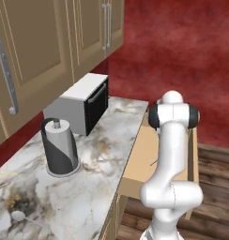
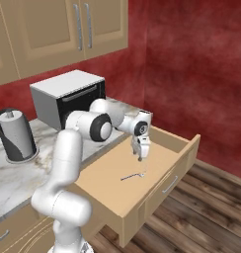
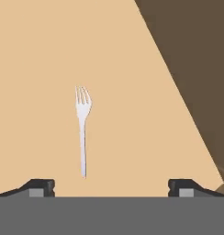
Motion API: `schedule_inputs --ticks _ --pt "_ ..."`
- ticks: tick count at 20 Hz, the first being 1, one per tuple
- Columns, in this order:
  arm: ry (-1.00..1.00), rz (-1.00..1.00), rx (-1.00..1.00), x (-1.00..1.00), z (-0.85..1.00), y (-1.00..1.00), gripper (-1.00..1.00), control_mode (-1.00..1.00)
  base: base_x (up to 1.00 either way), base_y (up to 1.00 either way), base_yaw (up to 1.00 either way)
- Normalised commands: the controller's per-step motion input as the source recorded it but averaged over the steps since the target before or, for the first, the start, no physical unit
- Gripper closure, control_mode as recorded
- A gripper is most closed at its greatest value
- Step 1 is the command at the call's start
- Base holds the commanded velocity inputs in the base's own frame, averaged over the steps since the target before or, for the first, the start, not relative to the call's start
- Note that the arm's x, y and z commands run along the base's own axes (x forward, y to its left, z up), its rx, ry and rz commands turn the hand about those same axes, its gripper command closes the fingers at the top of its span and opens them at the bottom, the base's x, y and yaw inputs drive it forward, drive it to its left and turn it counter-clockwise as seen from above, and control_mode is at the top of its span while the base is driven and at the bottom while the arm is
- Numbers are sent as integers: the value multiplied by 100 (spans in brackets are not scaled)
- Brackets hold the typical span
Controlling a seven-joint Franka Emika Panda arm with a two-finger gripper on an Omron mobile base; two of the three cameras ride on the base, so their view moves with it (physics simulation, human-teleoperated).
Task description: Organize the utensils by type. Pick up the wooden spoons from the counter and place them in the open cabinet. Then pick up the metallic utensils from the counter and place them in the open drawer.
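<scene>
Deep red walls are backing this rendered kitchen, with tan wooden wall cabinets (image 1: 50, 42) running across the upper left of the left base view, their long silver bar handles hanging vertically. Below them the long white-grey marble counter (image 1: 74, 197) with brown and black veins is filling the lower left of that view. A white boxy oven with a dark glass front (image 1: 83, 103) is sitting at the counter's far end, and a dark grey paper-towel holder carrying a grey roll (image 1: 60, 147) is standing just in front of it. At the bottom left edge, a small silver-grey metal spoon with a round bowl (image 1: 20, 216) is lying on the marble.

In the right base view the wide shallow light-tan wooden drawer (image 2: 164, 180) is standing pulled out in the centre and right of the frame. A thin silver-grey metal fork (image 2: 133, 176) is lying flat on its pale bottom, near the middle. The white arm is reaching over the drawer, and the two-finger gripper (image 2: 140, 157) is hanging just above the fork, apart from it.

From the hand view the fork (image 3: 82, 131) is lying left of centre, tines toward the top of the frame, while the gripper (image 3: 112, 187) is holding its dark tips spread wide at the bottom edge, released and grasping nothing.
</scene>
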Motion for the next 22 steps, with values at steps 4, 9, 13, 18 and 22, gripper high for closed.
schedule_inputs --ticks 4,9,13,18,22 --pt "-13 54 -6 -53 65 26 -100 -100 0 0 0" --pt "-2 57 0 -47 56 38 -100 -100 0 0 0" --pt "0 47 0 -26 58 52 -100 -100 0 0 0" --pt "12 39 10 -15 62 51 -100 -100 0 0 0" --pt "2 36 13 -46 41 51 -100 -100 0 0 0"
